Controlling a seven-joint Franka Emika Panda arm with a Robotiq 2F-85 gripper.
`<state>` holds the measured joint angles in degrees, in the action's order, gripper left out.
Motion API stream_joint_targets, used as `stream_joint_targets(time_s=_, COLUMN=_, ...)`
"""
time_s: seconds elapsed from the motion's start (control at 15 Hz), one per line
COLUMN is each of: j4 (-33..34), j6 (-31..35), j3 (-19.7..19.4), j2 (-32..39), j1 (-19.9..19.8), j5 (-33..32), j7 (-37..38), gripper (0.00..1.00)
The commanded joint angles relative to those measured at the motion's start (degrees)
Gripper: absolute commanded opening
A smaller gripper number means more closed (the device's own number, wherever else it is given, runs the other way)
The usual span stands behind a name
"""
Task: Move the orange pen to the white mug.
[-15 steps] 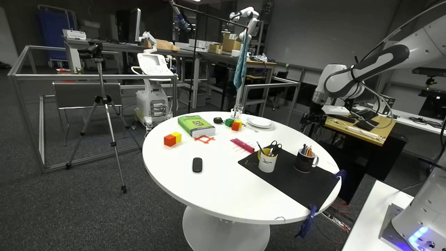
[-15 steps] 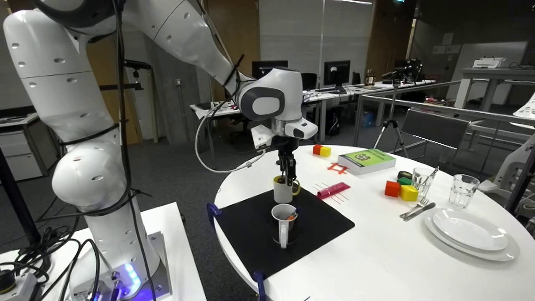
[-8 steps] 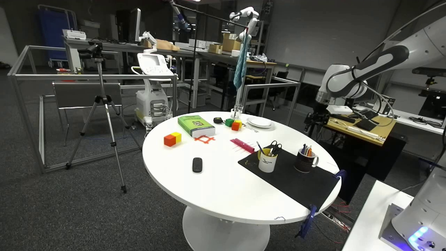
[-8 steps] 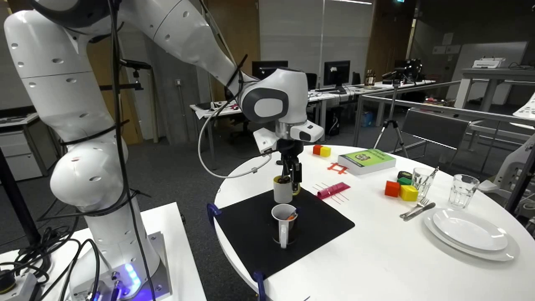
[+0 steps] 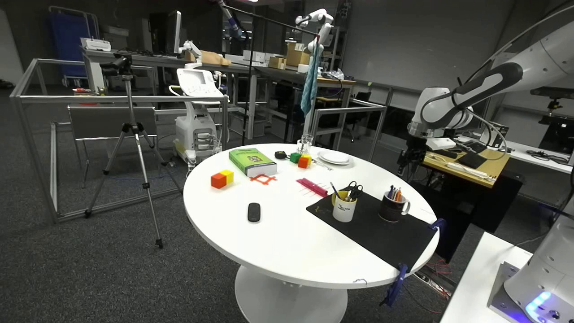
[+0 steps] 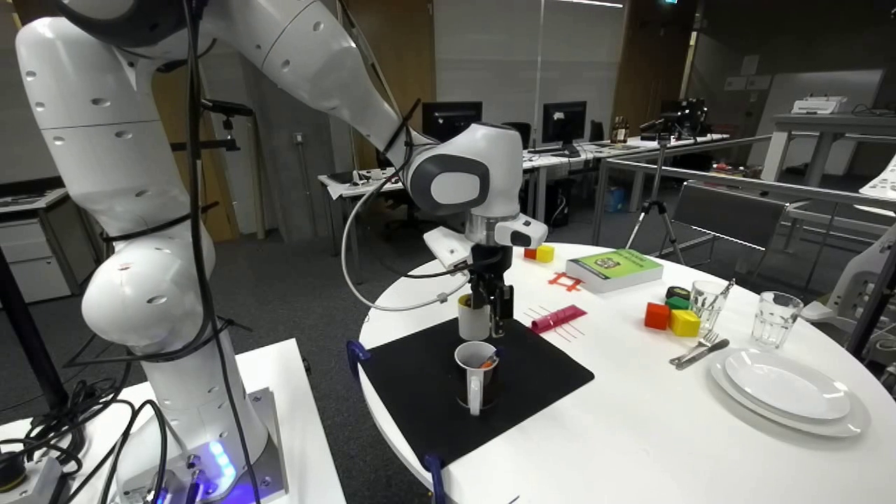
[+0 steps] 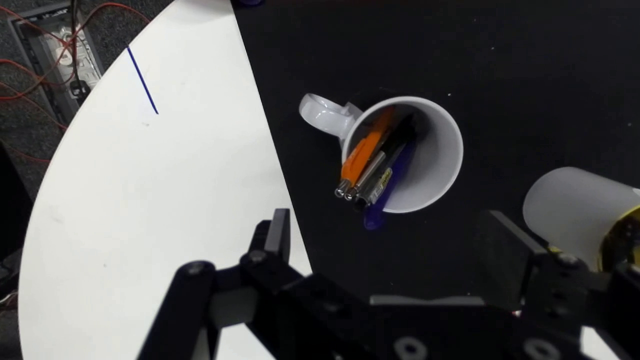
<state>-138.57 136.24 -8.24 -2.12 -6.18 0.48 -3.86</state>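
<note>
Hovers with the gripper [image 7: 387, 220] spread wide, above and apart from the orange pen [image 7: 361, 154] in the dark mug [image 7: 435, 172], near the round edge of the table [image 7: 165, 200]. As for the pen, slants up over the rim beside the handle, with its silver end topmost. Looks slim and bright orange.

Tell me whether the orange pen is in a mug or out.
In: the wrist view shows the orange pen inside the dark mug, with one end sticking out.
</note>
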Motion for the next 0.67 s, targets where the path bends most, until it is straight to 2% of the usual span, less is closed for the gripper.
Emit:
stream_joint_targets(time_s=0.0, j4=1.75, j6=-2.00, j3=-0.33, j2=1.83, j1=-0.94, j5=-1.58, j7=-3.79, gripper=1.00)
stream_joint_targets(time_s=0.2, j4=2.43, j6=-2.91, j3=-0.72, j2=3.14, j1=-1.15, j5=-1.26, j7=-5.69, gripper=1.00)
stream_joint_targets(time_s=0.27, j4=0.39, j6=-0.54, j3=-0.22, j2=1.99, j1=-0.61, j5=-0.44, j7=-3.80, gripper=1.00)
stream_joint_targets(time_s=0.6, j4=-0.11, j6=-0.08, j3=0.01, j2=1.94, j1=-0.52, j5=0.66, j7=-4.85, gripper=1.00)
